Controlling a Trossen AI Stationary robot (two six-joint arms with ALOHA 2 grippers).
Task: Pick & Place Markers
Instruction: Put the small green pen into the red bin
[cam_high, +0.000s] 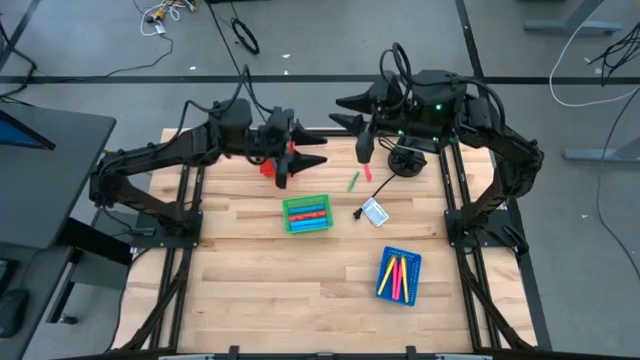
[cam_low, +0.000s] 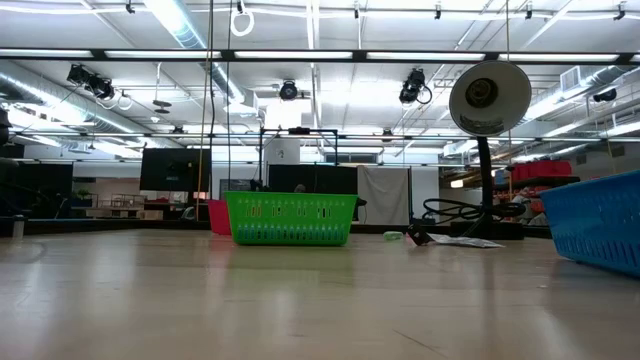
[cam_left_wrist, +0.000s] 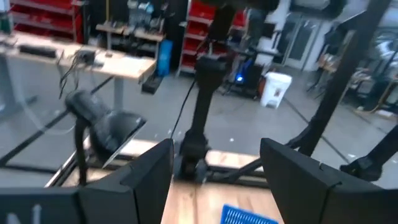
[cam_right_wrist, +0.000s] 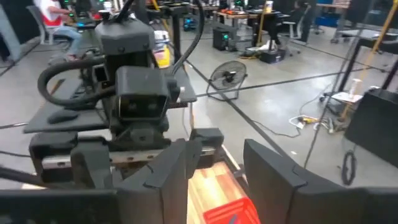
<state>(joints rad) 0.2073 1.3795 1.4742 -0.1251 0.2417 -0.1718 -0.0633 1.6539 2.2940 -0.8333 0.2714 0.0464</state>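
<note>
In the high view both arms hover raised over the far half of the table, their grippers facing each other. My left gripper (cam_high: 318, 152) (cam_left_wrist: 214, 180) is open and empty above the red tray (cam_high: 268, 166) (cam_right_wrist: 230, 211). My right gripper (cam_high: 338, 112) (cam_right_wrist: 217, 171) is open and empty too, near the far edge. A green marker (cam_high: 353, 181), a red marker (cam_high: 367, 172) and a black plug (cam_high: 357, 212) lie loose on the wood. The green tray (cam_high: 307, 213) (cam_low: 290, 218) holds red and blue markers. The blue tray (cam_high: 400, 273) (cam_low: 595, 220) (cam_left_wrist: 249, 214) holds yellow and pink ones.
A small white-and-blue card (cam_high: 375, 212) lies beside the black plug. A small desk lamp on a stand (cam_high: 405, 160) (cam_low: 490, 95) sits near the far right of the table. Bare wood stretches along the near edge (cam_high: 250, 300). Neither gripper shows in the low view.
</note>
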